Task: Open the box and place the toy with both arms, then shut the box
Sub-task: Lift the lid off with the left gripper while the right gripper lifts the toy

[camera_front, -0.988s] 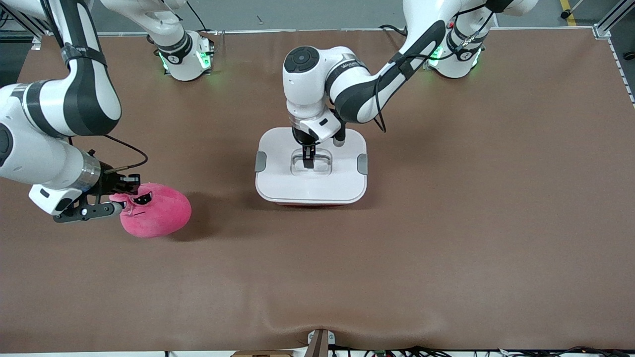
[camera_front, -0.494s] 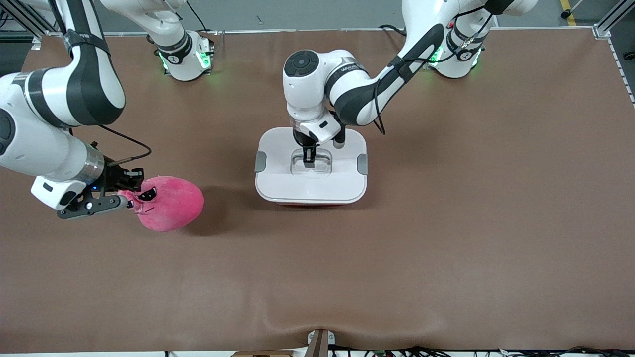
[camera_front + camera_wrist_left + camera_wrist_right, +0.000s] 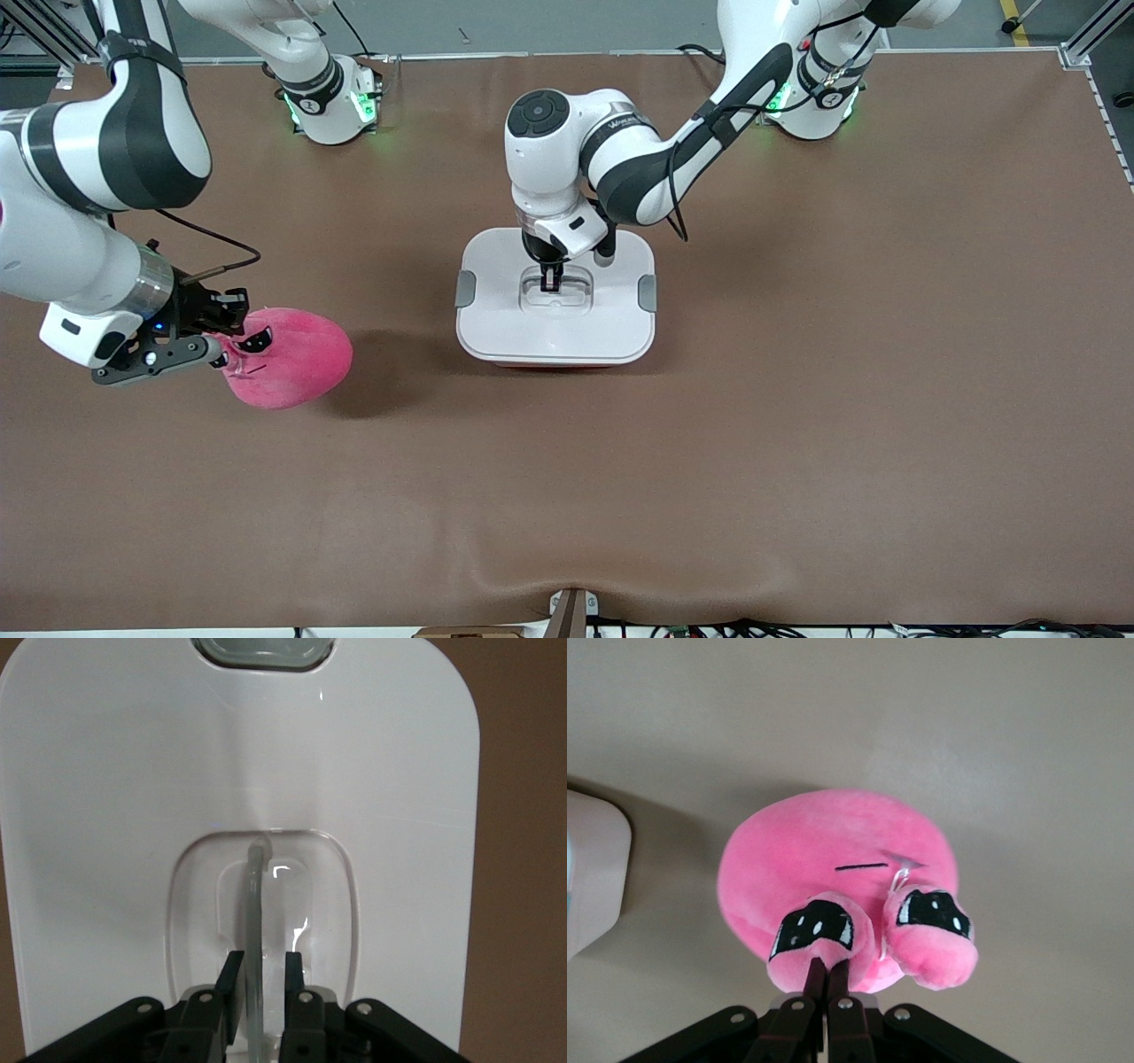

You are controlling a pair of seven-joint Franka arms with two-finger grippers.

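The box (image 3: 556,328) stands mid-table with its white lid (image 3: 496,292) on and grey clips (image 3: 465,289) at both ends. My left gripper (image 3: 550,283) is down in the recessed clear centre handle (image 3: 571,297). In the left wrist view its fingers (image 3: 232,979) straddle the clear handle bar (image 3: 257,895), with a gap on one side, so the left gripper (image 3: 261,958) is open. My right gripper (image 3: 226,341) is shut on one bulging eye of the hot-pink toy (image 3: 288,359). It holds the toy well above the table toward the right arm's end. In the right wrist view the right gripper (image 3: 828,970) pinches under the toy's (image 3: 833,859) eye.
The brown table (image 3: 797,399) stretches wide around the box. A corner of the box (image 3: 594,877) shows in the right wrist view, apart from the toy. One grey clip (image 3: 264,649) shows in the left wrist view. A small fixture (image 3: 571,611) sits at the table's near edge.
My right gripper has lifted the toy off the table, shifting it slightly toward the box and then up. My left gripper has sunk a little deeper into the handle recess.
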